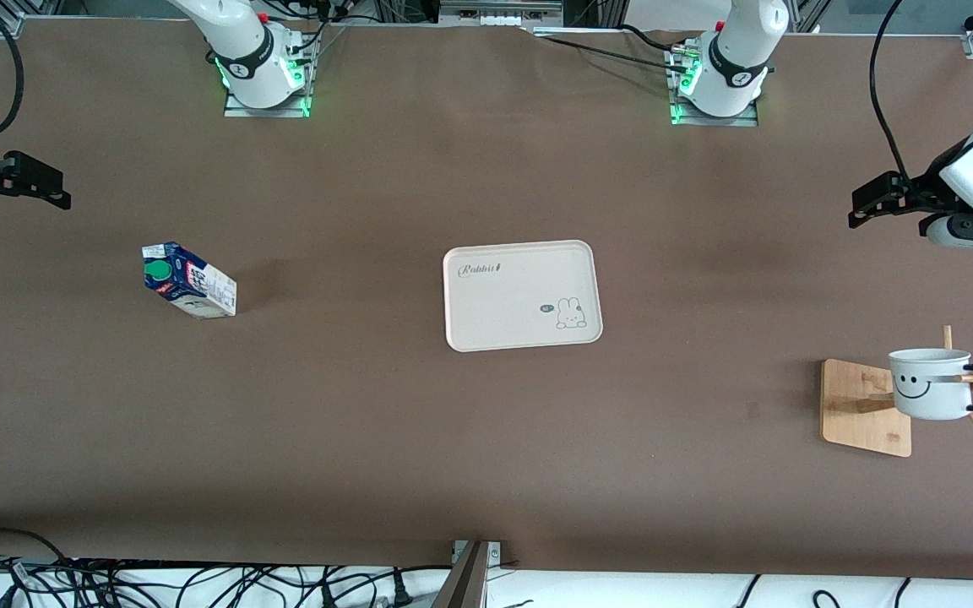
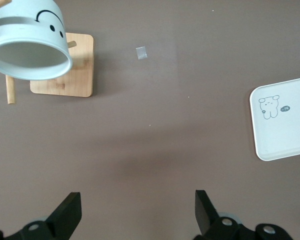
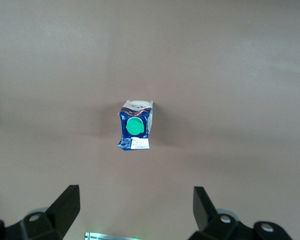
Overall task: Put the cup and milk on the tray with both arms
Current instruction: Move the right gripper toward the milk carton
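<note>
Both grippers, left and right, hang spread over bare table, the tray mid-table between the standing milk and the cup (hung on a wooden rack).

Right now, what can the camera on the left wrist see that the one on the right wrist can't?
Only the left wrist view shows the cup hanging on a peg of its wooden stand, and a corner of the tray with its rabbit drawing. Only the right wrist view shows the milk, standing alone with its green cap up. Both share the brown table and, at the picture's edge, that arm's own open gripper: the left gripper, the right gripper, each holding nothing.
</note>
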